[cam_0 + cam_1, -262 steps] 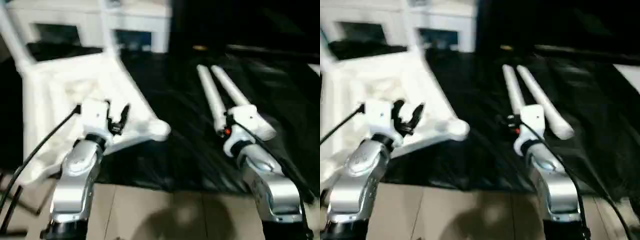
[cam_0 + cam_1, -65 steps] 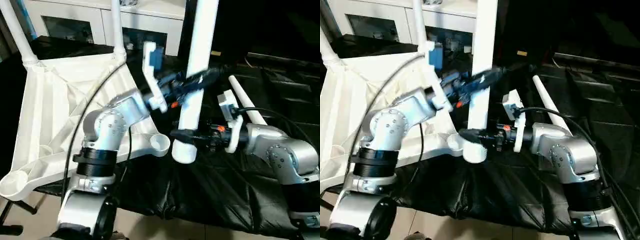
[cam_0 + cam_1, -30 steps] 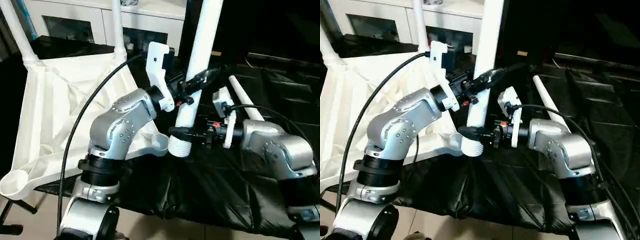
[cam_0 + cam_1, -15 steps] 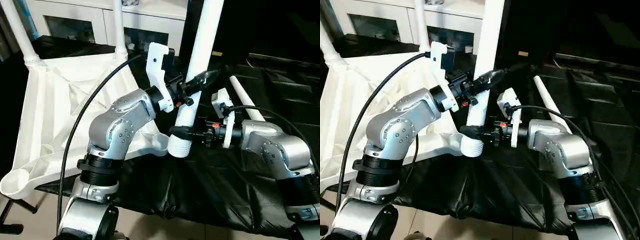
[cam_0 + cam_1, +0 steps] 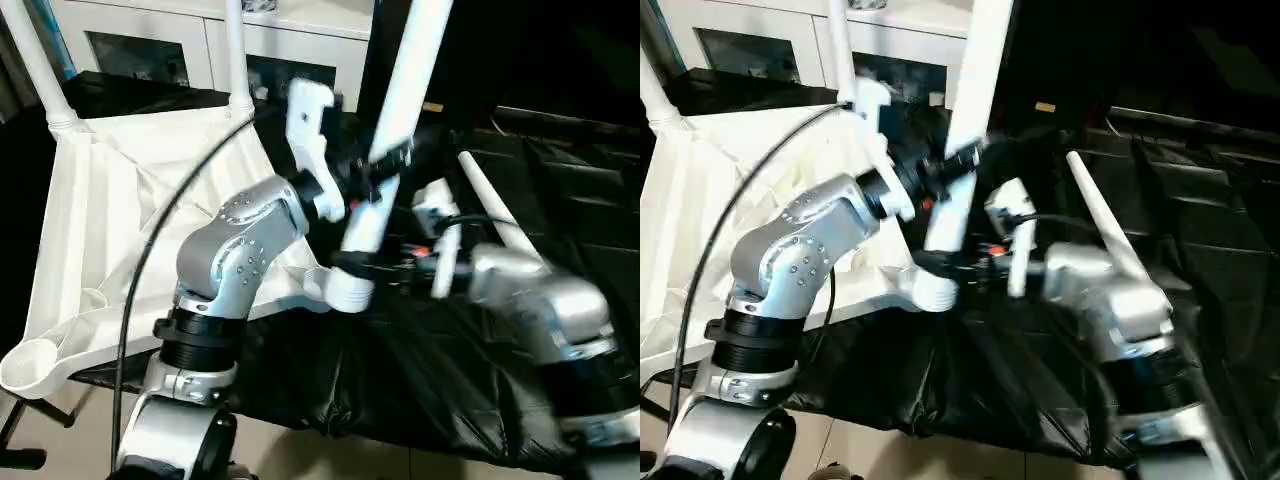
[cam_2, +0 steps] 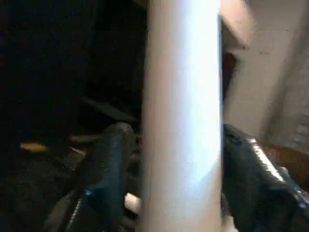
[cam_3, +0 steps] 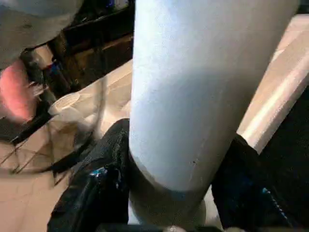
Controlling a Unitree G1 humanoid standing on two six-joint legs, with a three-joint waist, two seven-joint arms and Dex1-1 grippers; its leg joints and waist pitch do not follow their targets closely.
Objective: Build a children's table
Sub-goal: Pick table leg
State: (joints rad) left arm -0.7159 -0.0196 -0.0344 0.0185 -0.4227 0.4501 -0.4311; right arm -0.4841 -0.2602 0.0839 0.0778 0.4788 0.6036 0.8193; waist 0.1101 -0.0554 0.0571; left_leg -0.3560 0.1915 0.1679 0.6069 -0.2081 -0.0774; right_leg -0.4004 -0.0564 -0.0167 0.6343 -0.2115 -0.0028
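White plastic, the tapered table leg (image 5: 385,165) stands tilted above the tabletop's corner socket (image 5: 318,283), the left gripper (image 5: 385,160) opening around it and the right gripper (image 5: 355,262) clamped around it. It looks light, stiff and smooth; gripping near the ridged collar (image 5: 345,290) likely steadies it.

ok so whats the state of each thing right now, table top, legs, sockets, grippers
table top: upside down, ribbed underside up
held leg: near upright, tilted, ridged end at the near corner socket; cannot tell if seated
two far legs: standing in their sockets
spare leg: lying on the black sheet
near left socket: empty
left gripper: opening around held leg, mid-shaft
right gripper: shut on held leg, near its ridged end
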